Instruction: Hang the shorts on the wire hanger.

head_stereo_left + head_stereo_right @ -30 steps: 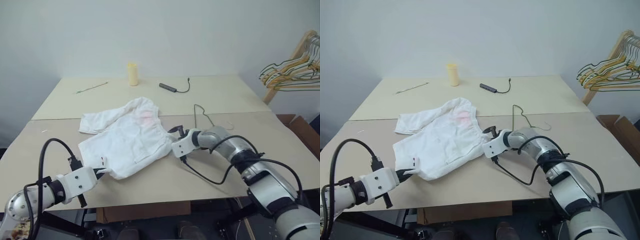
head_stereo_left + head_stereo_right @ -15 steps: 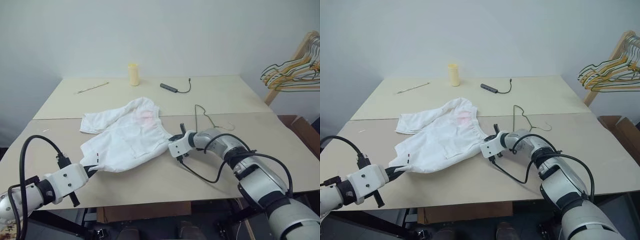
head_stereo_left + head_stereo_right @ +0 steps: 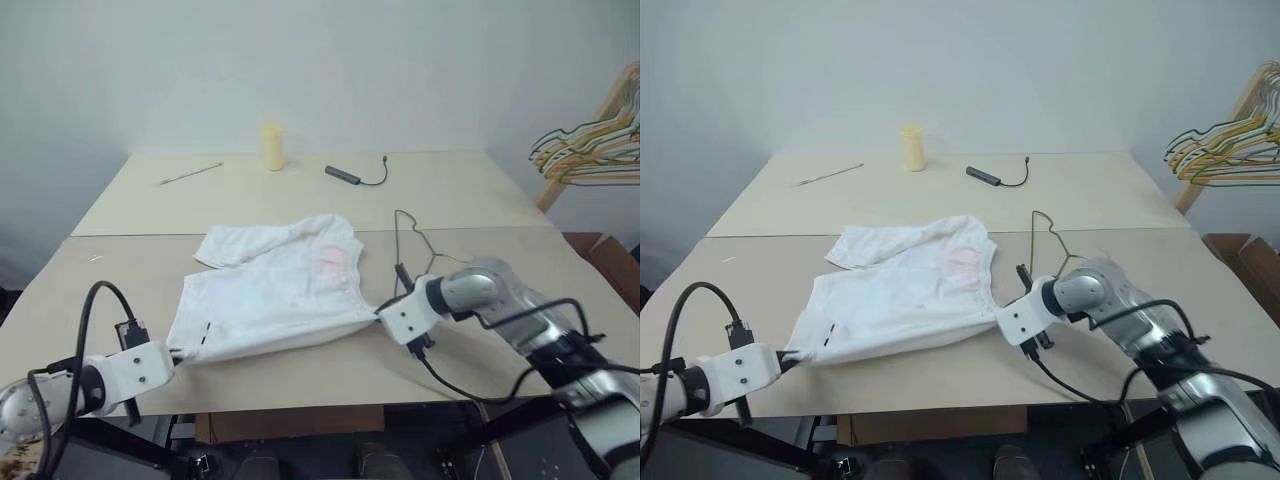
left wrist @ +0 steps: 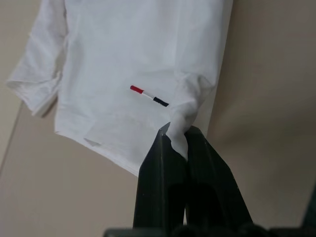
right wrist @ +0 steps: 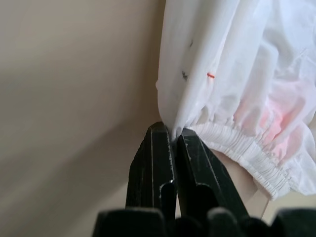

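The white shorts lie stretched across the near half of the table, with a pink smudge near the gathered waistband. My left gripper is shut on a hem corner at the near left, close to a small red and dark mark. In the right wrist view my right gripper is shut on the cloth at the end of the elastic waistband. The thin dark wire hanger lies flat just beyond the right gripper, apart from the shorts.
At the far side of the table are a yellow cup, a black cable with a small adapter and a thin stick. A bunch of coloured hangers hangs on a wooden rack at the right.
My right gripper has shut on the waistband edge and drawn back toward the near right. The left gripper pulled slightly left. The shorts now lie taut between them, shifted right.
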Robot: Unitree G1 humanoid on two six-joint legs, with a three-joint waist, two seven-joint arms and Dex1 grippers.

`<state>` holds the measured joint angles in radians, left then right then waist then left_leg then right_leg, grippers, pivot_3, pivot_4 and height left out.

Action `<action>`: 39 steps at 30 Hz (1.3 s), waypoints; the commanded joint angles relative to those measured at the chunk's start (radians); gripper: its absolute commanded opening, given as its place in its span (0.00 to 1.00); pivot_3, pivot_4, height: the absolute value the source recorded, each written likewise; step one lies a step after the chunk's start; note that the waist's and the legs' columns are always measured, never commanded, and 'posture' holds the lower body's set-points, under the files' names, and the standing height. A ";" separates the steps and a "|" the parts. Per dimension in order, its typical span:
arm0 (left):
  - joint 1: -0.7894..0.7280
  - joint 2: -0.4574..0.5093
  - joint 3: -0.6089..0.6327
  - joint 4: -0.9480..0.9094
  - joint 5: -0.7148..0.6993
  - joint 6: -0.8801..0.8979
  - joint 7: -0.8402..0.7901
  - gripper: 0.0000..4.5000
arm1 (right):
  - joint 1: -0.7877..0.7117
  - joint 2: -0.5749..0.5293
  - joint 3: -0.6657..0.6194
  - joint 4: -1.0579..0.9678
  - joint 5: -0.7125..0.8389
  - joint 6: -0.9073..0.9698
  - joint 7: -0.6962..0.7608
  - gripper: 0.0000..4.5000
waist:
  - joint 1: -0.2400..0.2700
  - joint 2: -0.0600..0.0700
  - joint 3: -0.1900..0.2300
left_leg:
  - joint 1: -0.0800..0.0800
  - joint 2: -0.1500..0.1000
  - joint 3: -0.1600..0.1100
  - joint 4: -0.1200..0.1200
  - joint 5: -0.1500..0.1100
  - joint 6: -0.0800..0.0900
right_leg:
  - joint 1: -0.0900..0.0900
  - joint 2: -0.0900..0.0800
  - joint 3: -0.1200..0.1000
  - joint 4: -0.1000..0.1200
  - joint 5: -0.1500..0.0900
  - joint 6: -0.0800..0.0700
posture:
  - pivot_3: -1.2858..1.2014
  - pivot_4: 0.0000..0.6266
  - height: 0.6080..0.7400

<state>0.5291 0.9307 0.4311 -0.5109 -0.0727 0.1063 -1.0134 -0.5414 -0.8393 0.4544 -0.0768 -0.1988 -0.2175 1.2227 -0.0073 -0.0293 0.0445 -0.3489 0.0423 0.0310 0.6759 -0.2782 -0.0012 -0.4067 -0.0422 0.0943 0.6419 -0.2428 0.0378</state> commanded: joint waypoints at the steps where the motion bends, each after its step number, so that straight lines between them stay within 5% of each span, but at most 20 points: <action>1: -0.069 0.022 0.088 -0.003 -0.115 0.058 -0.039 0.00 | -0.016 0.034 -0.076 -0.083 0.073 0.157 -0.011 0.01 | -0.007 0.000 0.000 | 0.002 0.000 0.000 0.000 0.000 0.000 | 0.000 0.000 -0.001 0.000 -0.002 -0.002 | 0.54 0.00 1.00; 5: -0.315 0.024 -0.033 0.107 -0.039 0.107 0.081 0.00 | -0.140 0.147 -0.077 0.075 0.001 0.322 -0.102 0.01 | -0.011 0.000 0.001 | 0.012 0.002 0.000 0.001 0.000 0.000 | 0.005 0.003 0.000 0.002 -0.002 -0.004 | 0.54 0.00 1.00; 7: -0.566 -0.031 -0.144 0.228 0.079 0.135 0.252 0.00 | -0.246 0.215 -0.082 0.219 -0.055 0.357 -0.205 0.01 | -0.007 0.000 0.001 | 0.014 0.000 0.000 0.002 0.001 -0.001 | 0.005 0.003 0.001 0.004 -0.001 -0.004 | 0.54 0.00 1.00; 11: -1.095 -0.173 -0.269 0.520 0.263 0.118 0.608 0.00 | -0.552 0.367 -0.156 0.596 -0.157 0.393 -0.664 0.01 | -0.001 -0.003 0.001 | 0.007 -0.001 -0.002 0.002 0.003 -0.002 | 0.004 0.005 0.001 0.004 0.010 -0.005 | 0.55 0.00 1.00; 15: -1.503 -0.249 -0.200 0.690 0.331 0.018 1.002 0.00 | -0.820 0.426 -0.279 0.866 -0.217 0.265 -1.348 0.01 | -0.009 -0.007 -0.001 | -0.028 -0.004 -0.007 -0.001 0.014 -0.023 | -0.031 0.001 0.000 0.009 0.021 -0.006 | 0.54 0.00 1.00; 18: -1.585 -0.203 -0.126 0.640 0.265 -0.114 1.017 0.00 | -0.833 0.394 -0.311 0.819 -0.222 0.139 -1.480 0.01 | -0.024 -0.008 -0.007 | -0.052 -0.008 -0.006 -0.007 0.021 -0.036 | -0.062 -0.005 -0.001 0.014 0.022 -0.004 | 0.53 0.00 1.00; 26: -1.276 -0.061 -0.034 0.412 0.043 -0.048 0.674 0.00 | -0.549 0.357 -0.198 0.530 -0.242 0.095 -1.191 0.01 | -0.073 -0.008 -0.015 | -0.043 -0.013 -0.003 -0.014 0.012 -0.022 | -0.050 -0.017 -0.024 -0.002 0.021 -0.002 | 0.54 0.00 1.00; 30: -0.931 -0.031 0.017 0.274 -0.075 -0.004 0.446 0.00 | -0.374 0.302 -0.093 0.419 -0.276 0.023 -1.000 0.01 | -0.078 -0.007 -0.014 | -0.046 -0.013 -0.003 0.003 0.007 -0.012 | -0.047 -0.017 -0.024 0.002 0.023 -0.001 | 0.54 0.00 1.00; 37: -0.321 0.010 0.040 0.120 -0.065 -0.070 0.140 0.00 | -0.200 0.204 0.030 0.356 -0.340 -0.121 -0.781 0.01 | -0.075 -0.005 -0.007 | 0.002 -0.008 -0.002 -0.001 0.009 -0.008 | 0.001 -0.013 -0.025 -0.008 0.014 -0.003 | 0.54 0.00 1.00; 39: -0.184 0.023 0.054 0.077 -0.046 -0.059 0.074 0.00 | -0.150 0.155 0.040 0.290 -0.287 -0.136 -0.641 0.01 | -0.065 -0.005 -0.007 | 0.004 -0.007 -0.001 -0.001 0.009 -0.008 | 0.003 -0.013 -0.025 -0.008 0.013 -0.005 | 0.54 0.00 1.00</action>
<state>0.3242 0.9204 0.4367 -0.3830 -0.1228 0.0611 -0.8944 -0.6821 -0.6601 0.5082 0.2810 -0.5246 -0.3292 0.4994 -0.0726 -0.0347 0.0373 -0.3443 0.0351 0.0299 0.6746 -0.2696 -0.0096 -0.4039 -0.0549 0.0692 0.6340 -0.2297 0.0330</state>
